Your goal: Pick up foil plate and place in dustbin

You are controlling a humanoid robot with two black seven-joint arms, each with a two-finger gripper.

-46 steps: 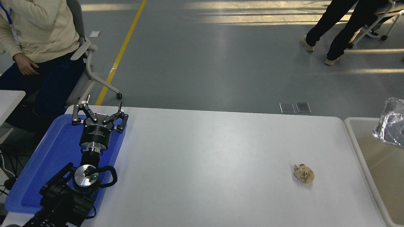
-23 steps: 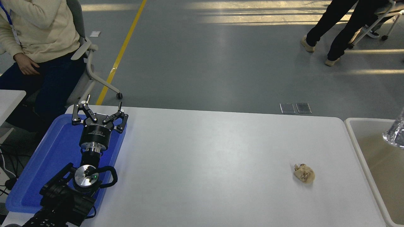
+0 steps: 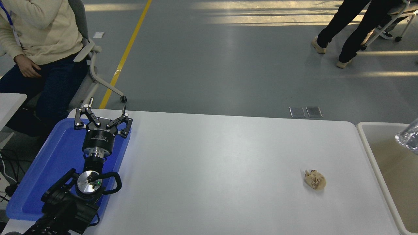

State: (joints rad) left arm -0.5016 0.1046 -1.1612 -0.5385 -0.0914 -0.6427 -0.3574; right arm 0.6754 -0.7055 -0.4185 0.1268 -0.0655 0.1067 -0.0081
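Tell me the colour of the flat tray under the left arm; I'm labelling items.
Blue tray, head view.

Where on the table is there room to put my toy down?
The big white stretch of the table between the blue tray and the paper ball is bare. The left end effector crowds the tray. On the right, the foil plate hangs over the dustbin.

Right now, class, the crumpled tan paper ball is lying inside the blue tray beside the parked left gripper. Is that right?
Not quite. The head view shows the paper ball lying on the white table, towards the dustbin on the right. The blue tray beneath the parked left gripper holds no paper ball.
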